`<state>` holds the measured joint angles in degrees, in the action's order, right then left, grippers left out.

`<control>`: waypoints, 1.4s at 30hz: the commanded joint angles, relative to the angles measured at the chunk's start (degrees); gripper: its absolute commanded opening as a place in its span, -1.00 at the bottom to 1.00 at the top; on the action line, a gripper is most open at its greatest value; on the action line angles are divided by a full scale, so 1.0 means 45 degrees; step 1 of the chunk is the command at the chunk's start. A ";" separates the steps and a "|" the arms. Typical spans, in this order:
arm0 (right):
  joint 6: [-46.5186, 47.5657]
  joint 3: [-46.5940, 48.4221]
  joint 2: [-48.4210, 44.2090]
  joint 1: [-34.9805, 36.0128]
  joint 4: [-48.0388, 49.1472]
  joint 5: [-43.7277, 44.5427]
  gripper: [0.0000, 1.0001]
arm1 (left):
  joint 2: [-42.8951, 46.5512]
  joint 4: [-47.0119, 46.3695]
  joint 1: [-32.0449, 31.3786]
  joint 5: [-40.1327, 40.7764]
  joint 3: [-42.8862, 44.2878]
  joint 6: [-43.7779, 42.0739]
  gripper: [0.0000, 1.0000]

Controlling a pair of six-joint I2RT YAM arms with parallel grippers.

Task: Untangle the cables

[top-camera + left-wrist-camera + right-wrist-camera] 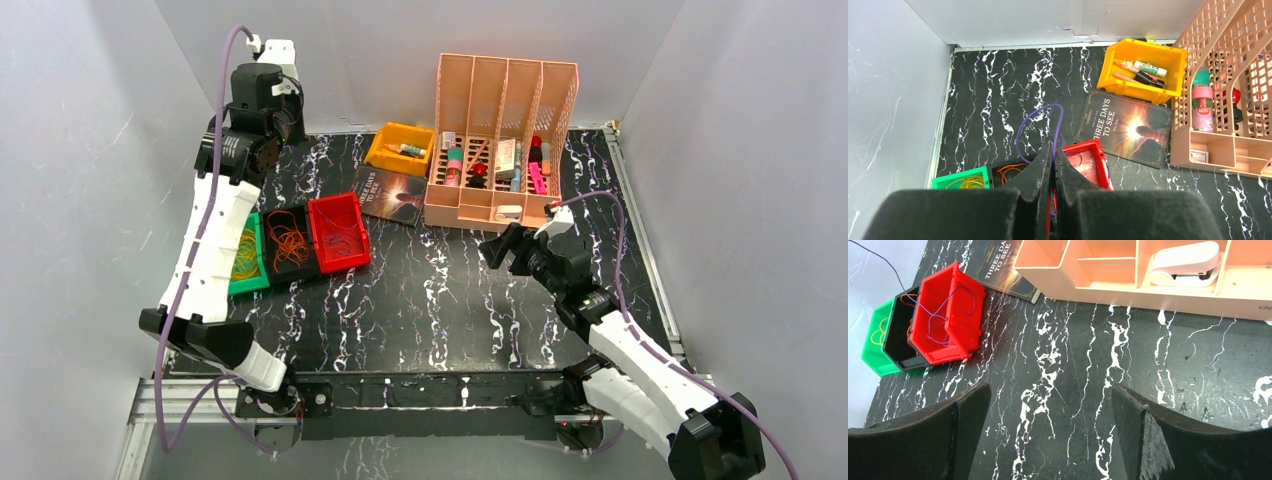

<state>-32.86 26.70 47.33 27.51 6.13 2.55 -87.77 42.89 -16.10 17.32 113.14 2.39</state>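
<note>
Strand of purple cable (1021,131) stretched up from red bin (1088,160) into left pincer (1053,147), clamped on it; right pincer (1048,395) gaped wide, well off.

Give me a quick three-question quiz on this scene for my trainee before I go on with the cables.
1. True or false: the right gripper is open.
2. Which bin holds the orange cables? A green, B black, C red.
3. Fill in: the left gripper is shut on a ____ cable.
Key: 1 true; 2 B, the black bin; 3 purple, the purple cable.
</note>
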 commanded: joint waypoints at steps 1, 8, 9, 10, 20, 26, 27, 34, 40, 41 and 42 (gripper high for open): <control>-0.0105 0.0180 0.0030 0.0025 0.0628 -0.0151 0.97 | 0.0570 -0.0245 0.0372 -0.0369 0.0067 -0.0027 -1.00; -0.0130 0.0161 0.0086 0.0022 0.0599 -0.0135 0.97 | 0.0312 0.0105 0.0542 -0.0855 0.2025 -0.0097 -1.00; -0.0160 0.0161 0.0131 0.0020 0.0619 -0.0148 0.97 | 0.0315 0.0117 0.0549 -0.1287 0.2194 -0.0092 -1.00; -0.0188 0.0161 0.0159 0.0028 0.0621 -0.0165 0.97 | 0.0347 0.0082 0.0538 -0.1818 0.2300 -0.0074 -1.00; -0.0295 0.0163 0.0340 0.0034 0.0666 -0.0395 0.97 | 0.0769 -0.0629 0.0534 -0.2710 0.2266 -0.0013 -1.00; -0.0338 0.0161 0.0445 0.0027 0.0702 -0.0428 0.97 | 0.0953 -0.1025 0.0549 -0.2129 0.2322 -0.0121 -1.00; -0.0369 0.0161 0.0484 0.0031 0.0732 -0.0443 0.97 | 0.0976 -0.1100 0.0547 -0.2130 0.2353 -0.0102 -1.00; -0.0451 0.0258 0.0776 0.0030 0.0811 -0.0735 0.97 | 0.1221 -0.2195 0.0540 -0.2413 0.2611 0.0055 -1.00; -0.0471 0.0280 0.0829 0.0024 0.0807 -0.0785 0.97 | 0.0850 -0.2618 0.0549 -0.4394 0.3342 0.0811 -1.00; -0.0471 0.0281 0.0803 0.0018 0.0801 -0.0784 0.97 | 0.0790 -0.2735 0.0547 -0.4642 0.3396 0.0949 -1.00; -0.0466 0.0278 0.0809 0.0025 0.0781 -0.0788 0.97 | 0.0770 -0.2813 0.0547 -0.4851 0.3410 0.1038 -1.00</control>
<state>-34.59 26.70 51.07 27.51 6.35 -0.45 -85.45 33.76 -13.98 2.07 126.06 4.47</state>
